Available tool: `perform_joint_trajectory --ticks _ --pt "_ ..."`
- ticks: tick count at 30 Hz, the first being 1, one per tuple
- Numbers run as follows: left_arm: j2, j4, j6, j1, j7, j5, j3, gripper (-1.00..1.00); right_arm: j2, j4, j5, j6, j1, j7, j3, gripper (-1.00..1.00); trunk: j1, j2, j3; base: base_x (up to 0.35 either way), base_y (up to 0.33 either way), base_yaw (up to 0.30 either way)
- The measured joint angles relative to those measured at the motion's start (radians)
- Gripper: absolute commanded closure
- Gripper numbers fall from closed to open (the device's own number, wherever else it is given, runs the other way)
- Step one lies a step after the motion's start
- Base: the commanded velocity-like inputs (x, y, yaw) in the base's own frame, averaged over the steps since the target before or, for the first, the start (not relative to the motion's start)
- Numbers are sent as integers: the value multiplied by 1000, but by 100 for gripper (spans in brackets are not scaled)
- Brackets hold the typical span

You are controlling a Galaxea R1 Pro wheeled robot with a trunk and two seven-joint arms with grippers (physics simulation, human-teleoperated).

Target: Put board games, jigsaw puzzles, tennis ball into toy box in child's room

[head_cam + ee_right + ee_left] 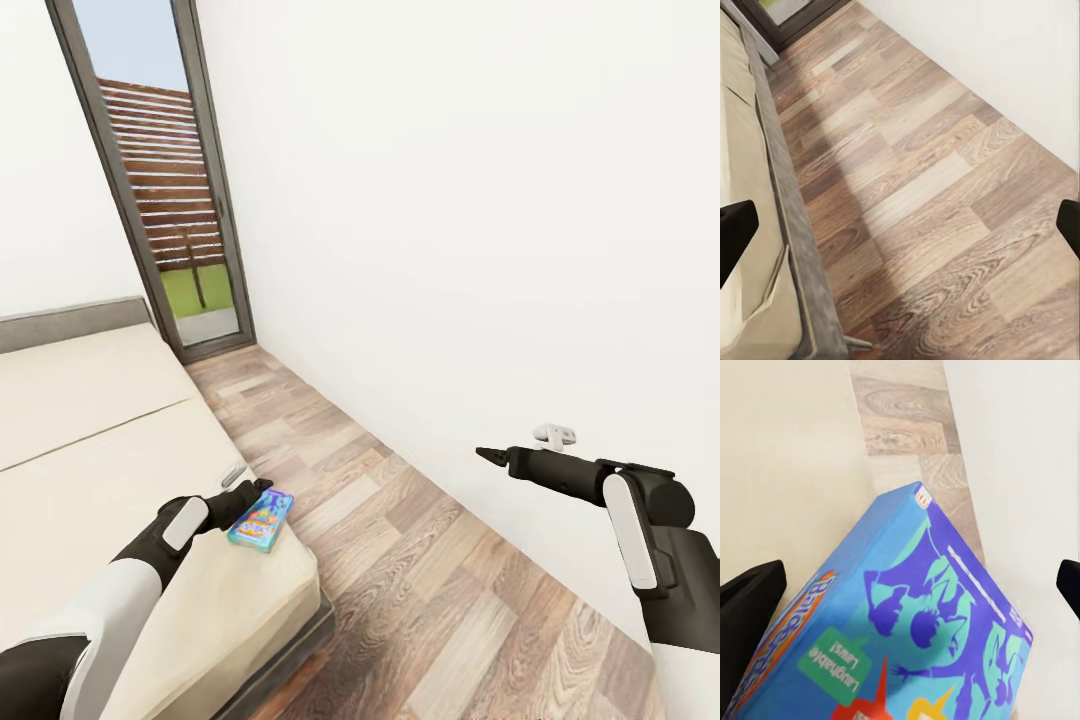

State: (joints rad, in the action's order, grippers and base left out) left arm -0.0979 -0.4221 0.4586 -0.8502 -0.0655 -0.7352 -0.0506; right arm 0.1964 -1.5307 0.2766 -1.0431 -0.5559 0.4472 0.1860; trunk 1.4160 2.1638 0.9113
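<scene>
Bed [90, 440]: beige mattress, carrying a blue board game [261, 519] at its near corner by the floor [400, 560].
Left pincer [262, 487]: spread wide astride the game (not closed yet); should centre before squeezing.
Right pincer [492, 456]: over bare floor, fingers spread, holding nothing.
Containers: no toy box seen here.

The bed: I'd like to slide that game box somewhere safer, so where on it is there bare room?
The bed is bare mattress from the grey headboard down to the left claw. The only crowded spot is its near corner by the floor, where the game box lies at the edge.
</scene>
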Motion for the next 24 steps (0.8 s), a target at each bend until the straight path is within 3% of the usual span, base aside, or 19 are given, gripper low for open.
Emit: perform_joint_trajectory --ticks 24 --pt "-1 10 -3 0 -2 -7 -1 -100 -1 0 -1 0 0 0 0 -100 0 0 0 0 0 -23"
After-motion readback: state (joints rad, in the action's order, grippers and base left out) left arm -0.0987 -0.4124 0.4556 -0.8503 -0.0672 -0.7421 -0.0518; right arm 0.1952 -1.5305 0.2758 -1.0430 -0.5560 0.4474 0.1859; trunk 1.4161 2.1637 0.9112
